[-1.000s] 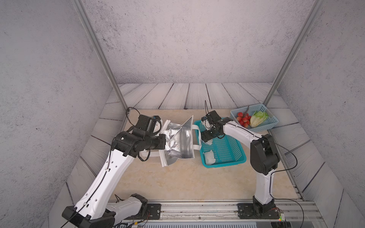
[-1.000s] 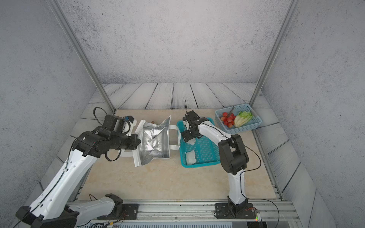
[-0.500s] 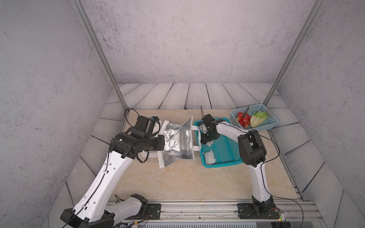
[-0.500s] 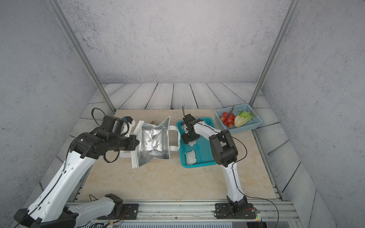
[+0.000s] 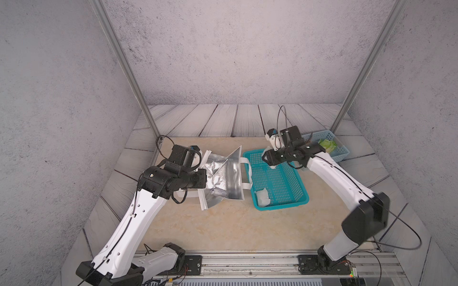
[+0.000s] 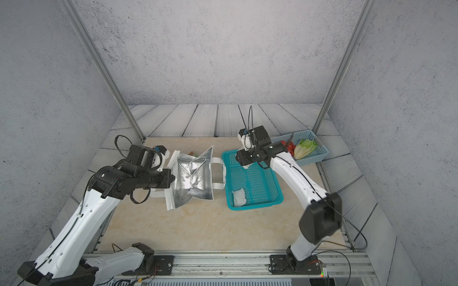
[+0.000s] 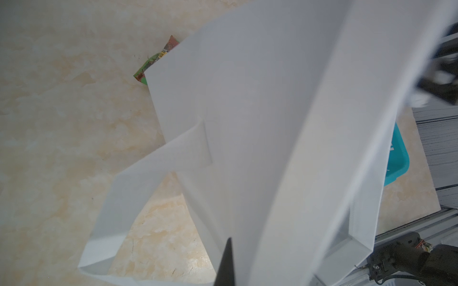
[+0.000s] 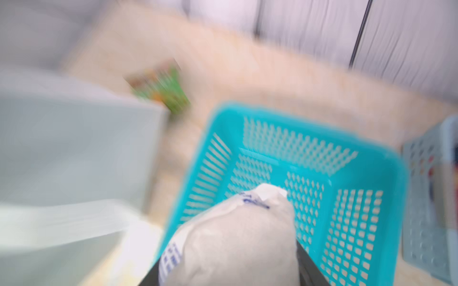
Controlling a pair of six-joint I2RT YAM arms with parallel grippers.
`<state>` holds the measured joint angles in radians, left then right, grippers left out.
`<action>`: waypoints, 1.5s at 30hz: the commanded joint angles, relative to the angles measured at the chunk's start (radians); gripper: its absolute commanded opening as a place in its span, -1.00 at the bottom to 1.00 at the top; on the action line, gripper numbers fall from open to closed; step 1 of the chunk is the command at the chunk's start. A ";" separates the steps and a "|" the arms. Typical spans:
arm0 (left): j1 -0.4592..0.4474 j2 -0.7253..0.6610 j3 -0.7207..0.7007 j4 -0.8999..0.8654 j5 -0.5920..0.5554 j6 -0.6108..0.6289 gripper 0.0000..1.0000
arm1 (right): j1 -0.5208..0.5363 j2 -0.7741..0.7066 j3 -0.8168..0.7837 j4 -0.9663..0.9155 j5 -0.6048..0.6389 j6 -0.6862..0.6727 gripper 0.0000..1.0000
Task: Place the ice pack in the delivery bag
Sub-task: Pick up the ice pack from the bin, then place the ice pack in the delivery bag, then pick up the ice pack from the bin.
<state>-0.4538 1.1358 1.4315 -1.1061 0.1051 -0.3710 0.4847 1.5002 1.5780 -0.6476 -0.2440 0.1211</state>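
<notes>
Grey speckled walls enclose a beige marble-look tabletop (image 5: pixel 223 227); on it the white tote-style delivery bag with silver foil lining (image 5: pixel 223 173) stands with its mouth open, just left of a teal mesh plastic basket (image 5: pixel 282 206).

The left gripper (image 5: pixel 201 176) is clamped on the bag's left wall, holding the mouth wide. The right gripper (image 5: pixel 269 161) hangs over the far end of the teal basket; in the right wrist view its jaws pinch a soft white ice pack with blue print (image 8: pixel 238 237).

The step in hand looks like the carry, with the pack gripped but not yet over the bag. The next move probably calls for a short sweep left past the bag's right loop handle (image 5: pixel 247 173), then a release above the foil.

A second white pack (image 5: pixel 262 197) lies in the basket's near corner. A pale lump on the bag floor (image 5: pixel 218 192) is too dim to name.

The left jaws are hidden behind the wrist in both top views, and white bag wall fills the left wrist view. The right wrist view is blurred, but the held pack is clear of the basket floor.
</notes>
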 commanded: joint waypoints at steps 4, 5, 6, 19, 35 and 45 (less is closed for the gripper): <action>0.004 0.038 0.020 0.050 0.007 -0.011 -1.00 | 0.287 -0.090 -0.024 0.137 -0.157 0.147 -0.11; 0.004 0.042 0.024 0.054 0.013 -0.011 -1.00 | 0.329 -0.080 -0.051 0.165 -0.129 0.147 -0.10; 0.004 0.047 0.027 0.054 0.018 -0.012 -1.00 | 0.363 -0.070 -0.074 0.189 -0.105 0.156 -0.08; 0.004 0.036 0.023 0.041 0.028 -0.013 -1.00 | 0.430 0.078 0.138 -0.040 0.030 0.094 0.64; 0.004 0.058 0.033 0.041 0.019 0.029 -1.00 | 0.088 -0.057 -0.472 -0.146 0.082 0.228 0.83; 0.004 0.035 0.012 0.049 0.020 0.011 -1.00 | 0.092 0.236 -0.442 -0.061 -0.044 0.254 0.73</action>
<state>-0.4534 1.1873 1.4406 -1.0649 0.1246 -0.3603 0.5728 1.6882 1.1126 -0.7395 -0.2314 0.3595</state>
